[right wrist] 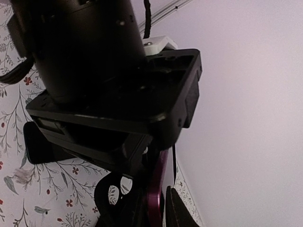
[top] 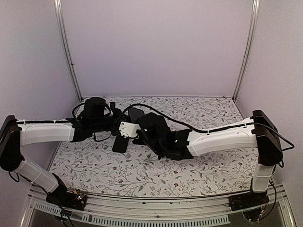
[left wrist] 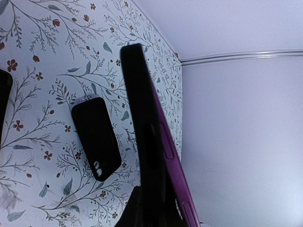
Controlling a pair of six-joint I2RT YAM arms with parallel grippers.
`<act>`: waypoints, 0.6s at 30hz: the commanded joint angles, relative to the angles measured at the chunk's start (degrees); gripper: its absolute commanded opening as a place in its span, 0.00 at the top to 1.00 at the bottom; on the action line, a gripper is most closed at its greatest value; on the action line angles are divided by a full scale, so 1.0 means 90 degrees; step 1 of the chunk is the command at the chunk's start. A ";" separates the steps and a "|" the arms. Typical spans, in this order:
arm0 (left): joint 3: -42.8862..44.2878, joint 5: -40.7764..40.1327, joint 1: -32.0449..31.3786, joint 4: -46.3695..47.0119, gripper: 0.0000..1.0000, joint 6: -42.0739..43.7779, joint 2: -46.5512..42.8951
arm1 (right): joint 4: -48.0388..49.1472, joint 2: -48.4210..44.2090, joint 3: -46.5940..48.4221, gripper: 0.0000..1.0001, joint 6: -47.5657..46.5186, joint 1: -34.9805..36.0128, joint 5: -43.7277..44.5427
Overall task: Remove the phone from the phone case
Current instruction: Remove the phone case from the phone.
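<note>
Over the table [top: 189, 175] our left gripper [left wrist: 149, 213] clamps the phone [left wrist: 139, 123], right gripper [right wrist: 154, 208] pinches the phone case [left wrist: 171, 158] — shallow hold may slip.

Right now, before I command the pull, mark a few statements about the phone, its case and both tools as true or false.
1. The left tool holds the dark slim phone on edge above the floral-patterned table. True.
2. The phone is already free of the glossy magenta case. False: the case still runs along its back.
3. A black flat rectangular item with camera holes lies on the table. True.
4. The right tool is parked far from the case. False: its fingers stand on either side of the case's edge.
</note>
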 commanded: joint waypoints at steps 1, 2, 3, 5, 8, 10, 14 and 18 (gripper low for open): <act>0.0185 0.0000 -0.0111 0.0408 1.00 0.0020 -0.0272 | 0.0161 0.0085 -0.0026 0.95 -0.0001 0.0037 0.0265; 0.0185 0.0002 -0.0121 0.0425 1.00 0.0006 -0.0267 | 0.0161 0.0084 -0.0028 0.97 0.0004 0.0037 0.0304; 0.0185 0.0005 -0.0123 0.0433 1.00 0.0001 -0.0266 | 0.0169 0.0076 -0.0028 0.99 0.0022 0.0039 0.0345; 0.0185 0.0005 -0.0142 0.0445 1.00 -0.0014 -0.0276 | 0.0176 0.0090 -0.0046 1.00 0.0023 0.0043 0.0412; 0.0185 -0.0017 -0.0153 0.0458 1.00 -0.0029 -0.0276 | 0.0191 0.0080 -0.0079 1.00 -0.0016 0.0076 0.0466; 0.0182 -0.0069 -0.0153 0.0460 1.00 -0.0038 -0.0263 | 0.0188 0.0026 -0.0119 1.00 -0.0037 0.0124 0.0488; 0.0165 -0.0160 -0.0103 0.0438 1.00 -0.0029 -0.0143 | -0.0136 -0.0300 -0.0083 1.00 0.0062 0.0354 0.0388; 0.0155 -0.0178 -0.0014 0.0508 1.00 -0.0022 0.0044 | -0.0837 -0.0623 0.0078 1.00 0.0551 0.0639 0.0303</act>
